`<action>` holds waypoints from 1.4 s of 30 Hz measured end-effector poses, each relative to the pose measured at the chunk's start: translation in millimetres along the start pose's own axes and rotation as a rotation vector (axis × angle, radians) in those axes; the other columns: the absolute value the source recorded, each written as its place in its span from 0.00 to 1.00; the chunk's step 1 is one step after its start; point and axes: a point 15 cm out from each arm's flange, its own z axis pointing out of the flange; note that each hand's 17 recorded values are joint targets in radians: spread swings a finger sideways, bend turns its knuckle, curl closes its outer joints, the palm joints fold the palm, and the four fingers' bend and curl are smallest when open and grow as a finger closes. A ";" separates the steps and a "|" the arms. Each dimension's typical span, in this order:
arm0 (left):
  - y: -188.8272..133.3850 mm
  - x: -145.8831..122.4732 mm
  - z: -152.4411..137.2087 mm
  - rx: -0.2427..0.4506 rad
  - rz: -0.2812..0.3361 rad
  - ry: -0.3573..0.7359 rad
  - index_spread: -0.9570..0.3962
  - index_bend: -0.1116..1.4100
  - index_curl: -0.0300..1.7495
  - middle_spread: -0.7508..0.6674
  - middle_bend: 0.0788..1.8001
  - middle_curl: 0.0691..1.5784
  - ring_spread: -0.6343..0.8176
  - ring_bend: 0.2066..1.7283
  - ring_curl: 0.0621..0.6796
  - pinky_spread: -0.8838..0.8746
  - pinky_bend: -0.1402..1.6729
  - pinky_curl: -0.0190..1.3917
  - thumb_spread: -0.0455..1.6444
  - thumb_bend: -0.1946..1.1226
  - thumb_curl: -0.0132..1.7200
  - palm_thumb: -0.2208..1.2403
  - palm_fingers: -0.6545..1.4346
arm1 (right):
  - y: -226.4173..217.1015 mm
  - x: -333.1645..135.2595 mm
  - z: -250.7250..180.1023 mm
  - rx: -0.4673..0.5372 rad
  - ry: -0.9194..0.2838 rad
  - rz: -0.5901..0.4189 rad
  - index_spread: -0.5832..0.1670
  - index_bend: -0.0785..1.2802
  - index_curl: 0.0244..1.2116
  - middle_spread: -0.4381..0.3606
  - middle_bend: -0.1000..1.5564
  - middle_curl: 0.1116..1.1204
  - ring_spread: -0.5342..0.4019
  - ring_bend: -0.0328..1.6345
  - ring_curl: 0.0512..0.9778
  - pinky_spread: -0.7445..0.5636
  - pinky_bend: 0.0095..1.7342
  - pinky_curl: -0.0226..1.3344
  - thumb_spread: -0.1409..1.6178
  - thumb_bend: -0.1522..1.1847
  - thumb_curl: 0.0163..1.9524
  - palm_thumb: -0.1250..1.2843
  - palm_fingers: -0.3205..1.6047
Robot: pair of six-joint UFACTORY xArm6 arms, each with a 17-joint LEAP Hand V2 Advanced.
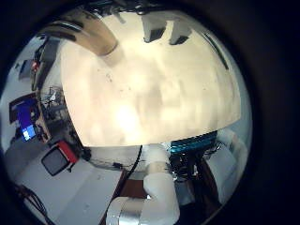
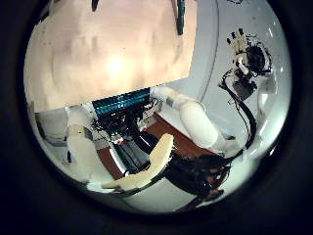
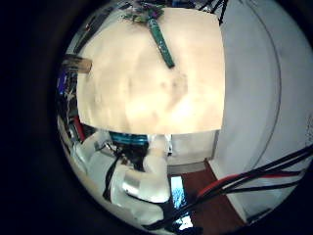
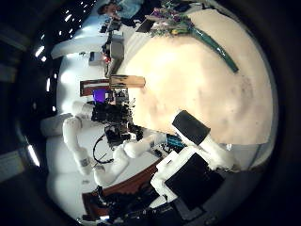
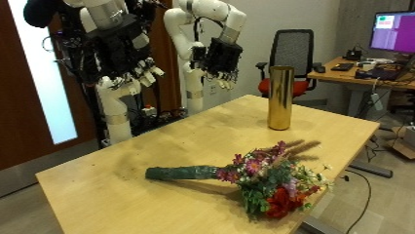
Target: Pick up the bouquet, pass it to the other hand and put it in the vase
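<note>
One bouquet (image 5: 246,179) lies flat near the wooden table's (image 5: 117,175) front edge; one gold vase (image 5: 279,97) stands upright by the far edge. Above, the left hand (image 5: 223,60) and right hand (image 5: 130,60) hang with fingers relaxed, empty.

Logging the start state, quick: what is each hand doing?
Left hand: open, holding nothing.
Right hand: open, holding nothing.

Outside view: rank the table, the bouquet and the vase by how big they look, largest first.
1. Table, by far the largest.
2. Bouquet, lying on the table; it sits nearer the camera, which may inflate it.
3. Vase, standing upright farther back, so its rank against the bouquet is not certain.
</note>
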 end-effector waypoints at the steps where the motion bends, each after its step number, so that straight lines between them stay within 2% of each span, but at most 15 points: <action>1: 0.2 0.3 -0.2 0.000 0.001 -0.001 0.92 0.19 0.20 0.91 0.07 0.14 0.86 0.16 0.24 0.85 0.22 0.24 0.54 0.12 0.19 0.33 0.34 | -2.6 -0.9 1.2 0.001 -0.009 0.000 0.46 0.17 0.20 0.72 0.21 0.22 0.73 0.33 0.15 0.79 0.24 0.21 0.73 0.10 0.20 0.55 0.29; 7: -0.2 -1.1 0.5 -0.003 0.001 -0.004 0.92 0.19 0.20 0.92 0.06 0.13 0.87 0.16 0.24 0.85 0.23 0.24 0.54 0.12 0.19 0.33 0.33 | -20.0 -1.7 10.5 -0.014 -0.063 0.012 0.45 0.17 0.20 0.72 0.21 0.22 0.73 0.33 0.15 0.79 0.23 0.21 0.73 0.10 0.20 0.55 0.30; 18: -1.8 3.0 -5.1 0.018 0.038 -0.012 0.92 0.19 0.20 0.92 0.07 0.14 0.87 0.17 0.24 0.85 0.22 0.24 0.54 0.12 0.19 0.33 0.34 | -46.5 24.8 7.3 0.016 -0.067 0.092 0.48 0.17 0.21 0.71 0.24 0.23 0.70 0.32 0.15 0.79 0.21 0.21 0.73 0.10 0.20 0.56 0.32; 26: -2.1 4.5 -12.0 0.033 0.032 -0.016 0.92 0.19 0.20 0.92 0.06 0.14 0.87 0.17 0.24 0.85 0.23 0.24 0.54 0.12 0.19 0.33 0.33 | -90.3 53.7 37.4 -0.064 -0.104 0.166 0.53 0.16 0.20 0.75 0.23 0.22 0.72 0.33 0.15 0.79 0.23 0.21 0.73 0.10 0.20 0.57 0.30; 30: 1.4 2.9 -11.4 0.032 0.036 -0.018 0.92 0.19 0.20 0.92 0.06 0.13 0.87 0.16 0.24 0.85 0.23 0.24 0.54 0.12 0.19 0.33 0.33 | -114.3 62.2 52.1 -0.031 -0.089 0.195 0.58 0.17 0.19 0.78 0.24 0.22 0.75 0.33 0.16 0.80 0.24 0.22 0.73 0.10 0.20 0.57 0.27; 34: 1.7 4.7 -11.2 0.033 0.036 -0.021 0.92 0.19 0.20 0.92 0.06 0.13 0.87 0.17 0.24 0.85 0.22 0.24 0.54 0.12 0.19 0.33 0.34 | -143.4 73.4 67.5 0.018 -0.069 0.221 0.56 0.19 0.21 0.78 0.20 0.21 0.76 0.31 0.15 0.80 0.24 0.22 0.73 0.10 0.20 0.56 0.26; 35: -0.2 4.7 -11.9 0.037 0.037 -0.021 0.92 0.19 0.20 0.92 0.07 0.13 0.87 0.17 0.24 0.85 0.22 0.24 0.54 0.12 0.19 0.33 0.34 | -149.6 75.0 73.3 0.020 -0.065 0.228 0.66 0.13 0.19 0.79 0.22 0.22 0.76 0.32 0.16 0.80 0.25 0.23 0.73 0.10 0.20 0.55 0.25; 36: -1.1 4.8 -12.8 0.040 0.037 -0.020 0.92 0.19 0.20 0.91 0.07 0.13 0.87 0.17 0.25 0.85 0.22 0.24 0.54 0.12 0.19 0.33 0.34 | -155.2 77.0 80.2 0.019 -0.063 0.238 0.64 0.12 0.17 0.83 0.25 0.23 0.77 0.34 0.17 0.80 0.25 0.22 0.72 0.10 0.20 0.55 0.25; 37: -1.3 5.1 -12.6 0.039 0.034 -0.018 0.92 0.19 0.20 0.91 0.06 0.14 0.86 0.17 0.25 0.85 0.22 0.24 0.54 0.12 0.19 0.33 0.34 | -161.4 80.6 88.4 0.017 -0.061 0.250 0.63 0.15 0.17 0.83 0.24 0.23 0.78 0.35 0.18 0.80 0.26 0.23 0.72 0.10 0.20 0.55 0.23; 40: -1.7 6.3 -10.3 0.032 0.042 -0.020 0.92 0.19 0.20 0.91 0.06 0.14 0.86 0.16 0.24 0.85 0.22 0.24 0.54 0.12 0.19 0.33 0.34 | -175.2 86.1 108.5 0.014 -0.055 0.265 0.64 0.15 0.16 0.85 0.25 0.23 0.78 0.35 0.18 0.79 0.27 0.23 0.72 0.10 0.20 0.55 0.23; 42: -1.7 5.0 -9.8 0.033 0.041 -0.019 0.92 0.19 0.20 0.90 0.06 0.14 0.86 0.16 0.24 0.85 0.22 0.24 0.54 0.12 0.19 0.33 0.34 | -182.9 91.2 122.5 0.014 -0.050 0.274 0.58 0.17 0.17 0.85 0.25 0.23 0.78 0.35 0.18 0.79 0.27 0.23 0.72 0.10 0.20 0.55 0.22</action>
